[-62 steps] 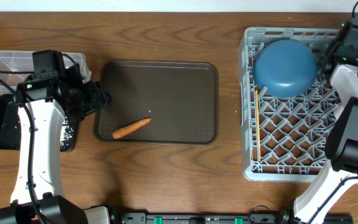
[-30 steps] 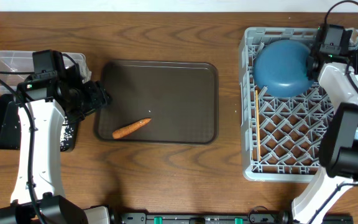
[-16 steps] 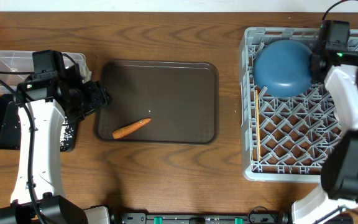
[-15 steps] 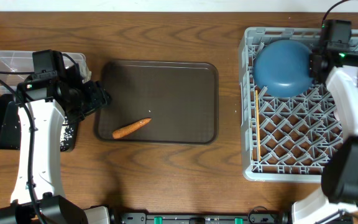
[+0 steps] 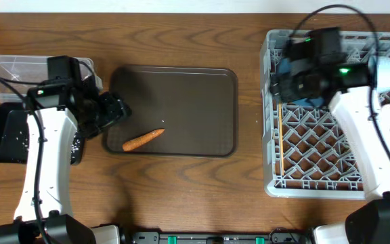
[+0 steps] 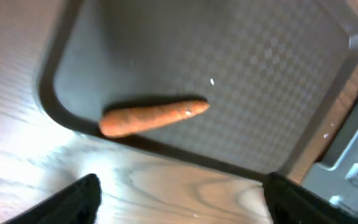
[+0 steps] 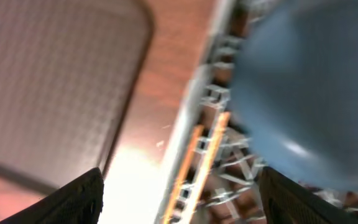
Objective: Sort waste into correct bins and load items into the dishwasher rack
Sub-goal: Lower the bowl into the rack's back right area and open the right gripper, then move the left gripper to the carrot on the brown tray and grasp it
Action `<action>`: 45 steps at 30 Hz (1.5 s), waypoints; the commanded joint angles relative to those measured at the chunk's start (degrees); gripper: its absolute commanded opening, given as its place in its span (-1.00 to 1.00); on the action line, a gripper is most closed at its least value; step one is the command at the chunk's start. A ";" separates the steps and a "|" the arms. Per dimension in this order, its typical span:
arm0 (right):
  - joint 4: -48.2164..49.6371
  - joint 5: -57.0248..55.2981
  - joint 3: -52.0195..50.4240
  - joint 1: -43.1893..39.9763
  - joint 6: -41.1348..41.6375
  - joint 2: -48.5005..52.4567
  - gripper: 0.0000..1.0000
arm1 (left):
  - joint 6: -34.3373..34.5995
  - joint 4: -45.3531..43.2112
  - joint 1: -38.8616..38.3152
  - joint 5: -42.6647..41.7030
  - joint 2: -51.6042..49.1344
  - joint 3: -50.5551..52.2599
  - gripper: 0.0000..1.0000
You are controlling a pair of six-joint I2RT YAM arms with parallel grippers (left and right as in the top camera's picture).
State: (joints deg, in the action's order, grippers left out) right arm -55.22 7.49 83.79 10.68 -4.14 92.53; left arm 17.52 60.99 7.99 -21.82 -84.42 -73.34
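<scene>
I see the carrot (image 6: 154,116) lying on its side on the brown serving tray (image 5: 181,95), close to the tray's left corner on the robot's side. A single white grain (image 6: 212,81) sits on the tray just beyond it. The tray lies mid-counter, nearer the far edge than the robot's edge.

My left gripper (image 6: 182,183) hangs over the tray's left rim, just beside the carrot and not touching it. Its fingers are spread wide with nothing between them.

Left of that, the black tray (image 5: 2,135), speckled white, lies by the counter's left edge and is partly under my left arm. The clear tub (image 5: 9,68) sits in the far left corner, just beyond the black tray.

Across the counter, the dishwasher rack (image 5: 317,149) fills the right end from the far edge nearly to the robot's edge. The dark-blue bowl (image 7: 303,93) rests dome-up in its far left part. The chopsticks (image 7: 205,160) lie inside along the rack's left wall.

My right gripper (image 7: 179,177) hovers over that left wall, beside the bowl. Its fingers are also parted wide and hold nothing. The right wrist view is blurred, so I cannot tell any finer detail there.
</scene>
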 commanded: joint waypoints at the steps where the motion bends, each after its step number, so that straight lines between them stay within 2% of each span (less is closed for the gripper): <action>1: -0.50 -1.66 -0.17 3.10 0.92 0.02 0.61 | 12.81 -0.68 -2.75 0.72 -0.63 2.25 0.84; 5: -0.76 -1.70 -0.17 3.76 0.92 0.02 0.62 | 23.23 -4.22 -5.49 0.74 -1.62 5.99 0.85; 9: -0.96 -1.95 -0.17 3.61 0.92 0.02 0.62 | 35.19 -13.42 -6.67 0.92 -2.08 12.24 0.86; 14: -1.38 -1.97 -0.17 3.54 0.92 0.02 0.62 | 44.22 -22.64 -6.75 3.50 -2.16 19.15 0.87; 18: -1.33 -1.97 -0.17 3.54 0.92 0.02 0.62 | 45.27 -28.55 -6.82 4.57 -2.19 22.73 0.88; 33: -1.38 -2.12 -0.17 3.54 0.92 0.02 0.61 | 49.83 -30.56 -10.99 6.51 -8.11 23.47 0.89; 41: -1.53 -2.14 -0.17 3.54 0.92 0.02 0.62 | 50.95 -31.52 -10.80 12.52 -9.57 23.47 0.88; 45: -1.49 -2.14 -0.17 3.54 0.92 0.02 0.61 | 50.97 -31.56 -10.82 15.30 -9.60 23.47 0.65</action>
State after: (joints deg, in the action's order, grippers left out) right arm -56.60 5.58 83.77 14.15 -3.95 92.53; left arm 67.92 29.50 -3.01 -10.31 -93.38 -50.15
